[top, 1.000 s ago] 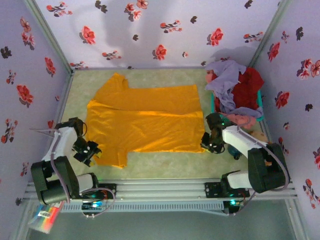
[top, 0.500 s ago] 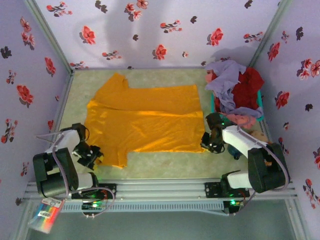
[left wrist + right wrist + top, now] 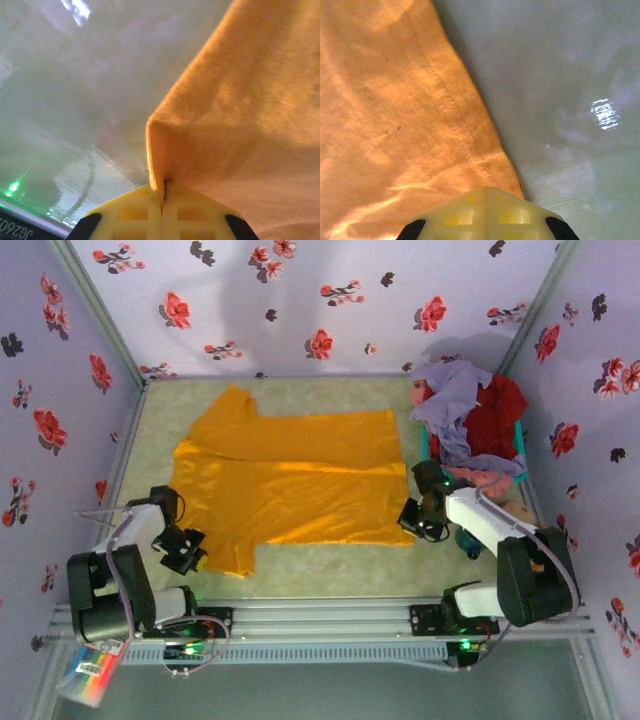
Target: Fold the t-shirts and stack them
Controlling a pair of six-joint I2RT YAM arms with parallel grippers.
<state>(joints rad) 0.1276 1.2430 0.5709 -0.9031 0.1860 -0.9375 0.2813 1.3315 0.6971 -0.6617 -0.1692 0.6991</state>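
The large orange-yellow t-shirt lies spread flat across the middle of the table. My left gripper is shut on the cloth at the shirt's near left sleeve, a fold of it pinched between the jaws. My right gripper is shut just over the shirt's near right hem corner. The lavender t-shirt, the red t-shirt and the pink t-shirt are heaped at the right.
The teal basket holds the heap against the right wall. Something tan, perhaps the teddy bear, shows beside the right arm. Flowered walls close in three sides. Bare table runs along the near edge.
My left gripper moved down, onto the sleeve's near edge. My right gripper shifted slightly along the hem corner. The shirt lies much as before.
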